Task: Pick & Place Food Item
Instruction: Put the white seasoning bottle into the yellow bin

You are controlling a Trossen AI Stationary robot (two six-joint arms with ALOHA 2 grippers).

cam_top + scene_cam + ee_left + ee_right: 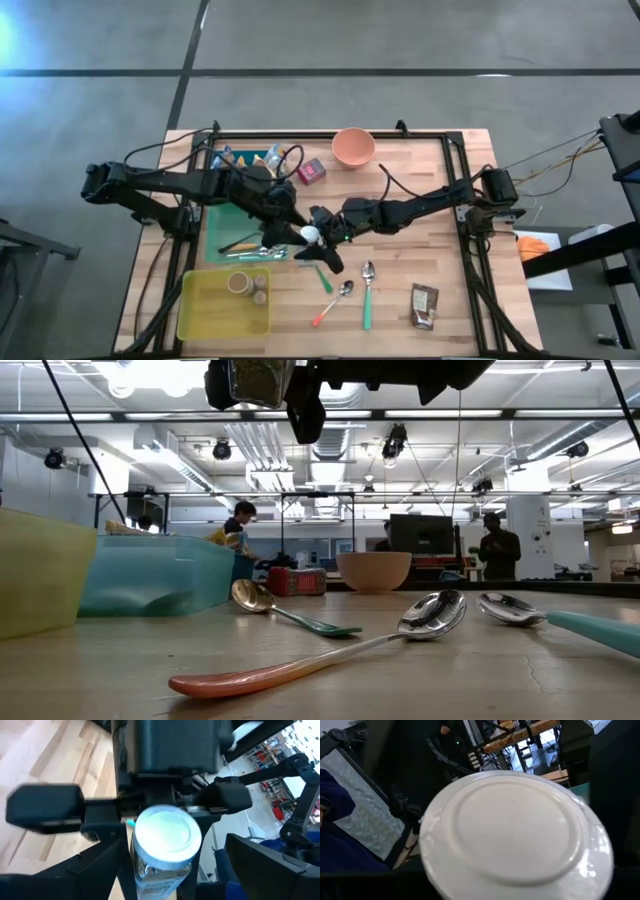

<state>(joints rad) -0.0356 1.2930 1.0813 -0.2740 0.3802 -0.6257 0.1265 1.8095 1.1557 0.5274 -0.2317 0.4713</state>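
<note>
A clear spice jar with a white round lid [310, 234] hangs in the air above the middle of the wooden table [430, 200], lid turned toward the right gripper [322, 238], whose fingers close on the lid end. The left gripper [292, 232] flanks the jar body with its jaws spread wide, clear of the glass.

The bowl [353, 147] sits at the table's [430, 215] far edge, with a box [312, 172] just left of it. A bin [222, 305] holding three jars [246, 286] stands at the near left corner, a tray [216, 226] behind it. Three spoons [350, 291] lie near the front centre, a packet [424, 305] to their right.
</note>
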